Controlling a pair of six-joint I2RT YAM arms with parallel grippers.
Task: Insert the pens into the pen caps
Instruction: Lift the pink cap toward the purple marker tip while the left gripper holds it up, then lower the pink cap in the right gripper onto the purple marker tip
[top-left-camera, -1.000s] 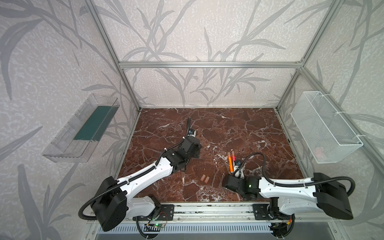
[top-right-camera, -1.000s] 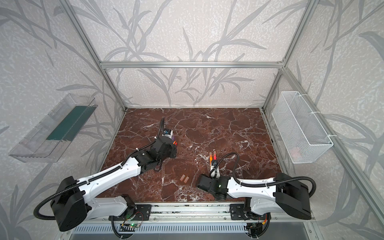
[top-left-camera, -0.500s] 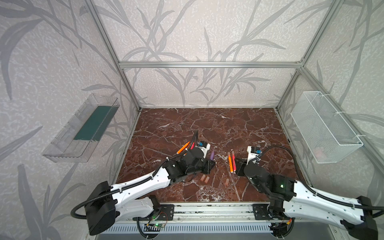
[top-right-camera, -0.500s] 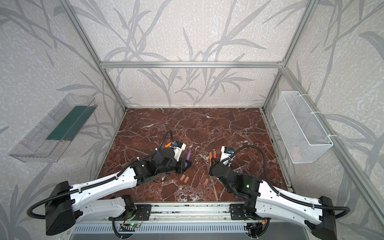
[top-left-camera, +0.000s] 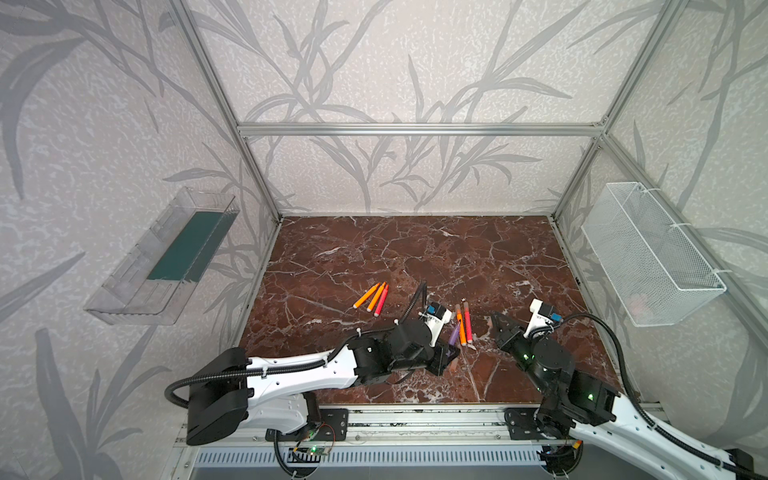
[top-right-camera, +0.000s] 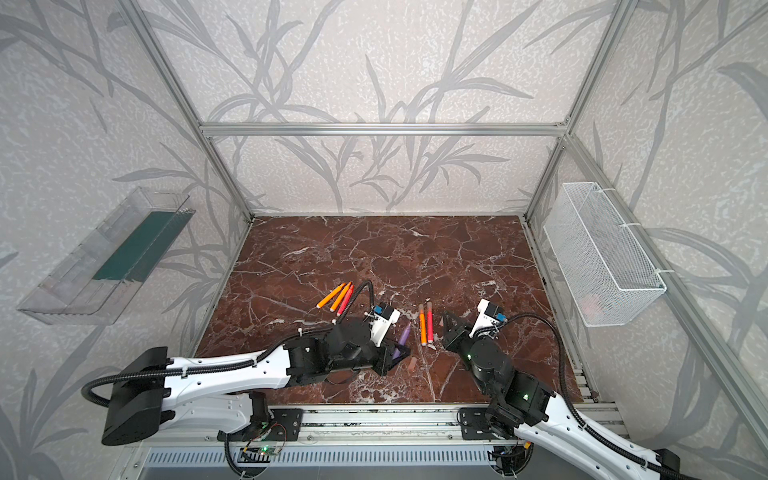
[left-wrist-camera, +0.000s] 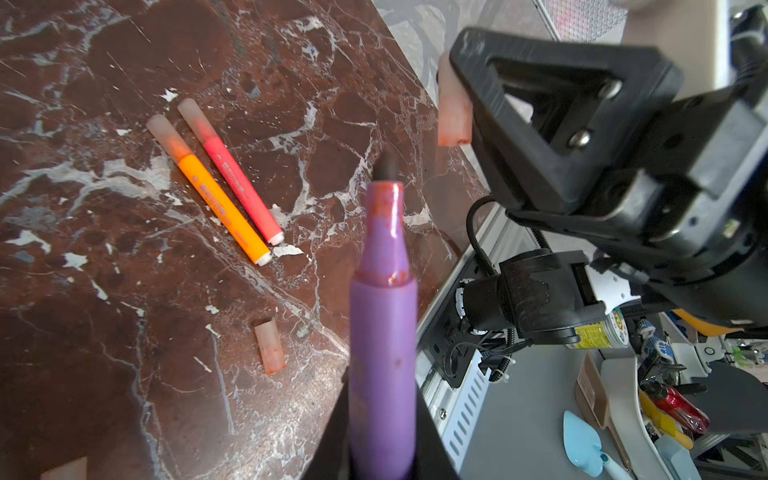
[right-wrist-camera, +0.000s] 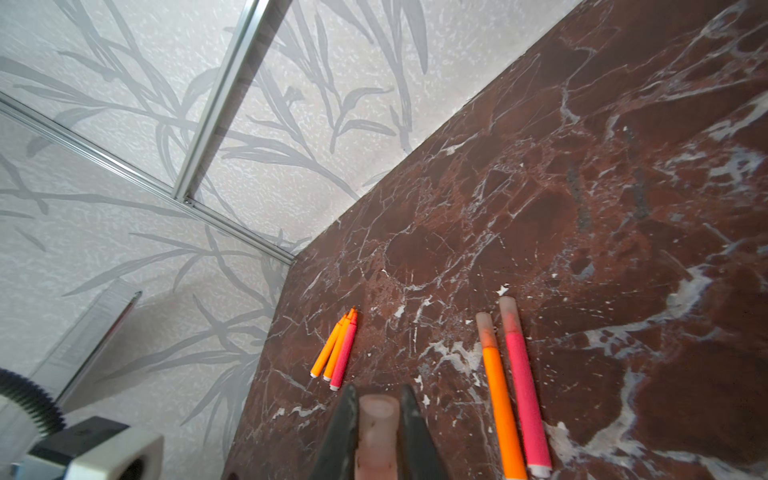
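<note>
My left tool (left-wrist-camera: 382, 399) was clamped tight on the slim purple marker pen (left-wrist-camera: 382, 299), its dark tip bare. It pointed toward the stubby translucent pinkish cap (right-wrist-camera: 377, 436) pinched in my right tool (right-wrist-camera: 377, 399), both over the brown marble bench's (top-left-camera: 415, 249) front half. This was the mating step, I judged. Next: line tip with cap mouth, push straight.

Two capped pens (left-wrist-camera: 222, 205), orange and red-pink, lay nearby, and three bare pens (top-left-camera: 376, 297) lay mid-bench. One loose cap (left-wrist-camera: 270, 347) showed near the front edge and another was cut off. My arm hid any others.
</note>
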